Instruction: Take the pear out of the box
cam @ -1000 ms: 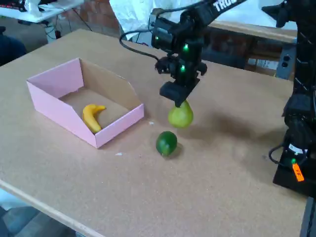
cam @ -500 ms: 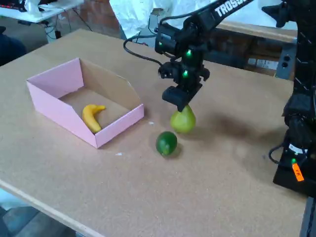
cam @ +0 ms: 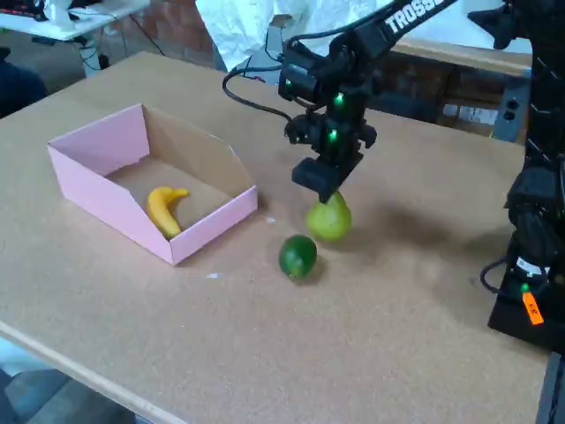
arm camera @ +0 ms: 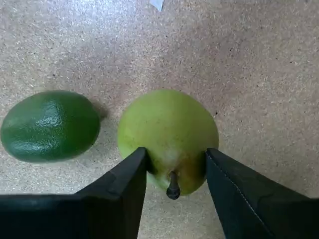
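Pink, the box (cam: 97, 181) sat at the left with a banana (cam: 163, 208) inside. Right of it, outside on the surface (cam: 397, 336), stood the pear (arm camera: 167, 134), its narrow top between the hand's (arm camera: 174, 174) parted fingers, beside a green fruit (arm camera: 50, 125).
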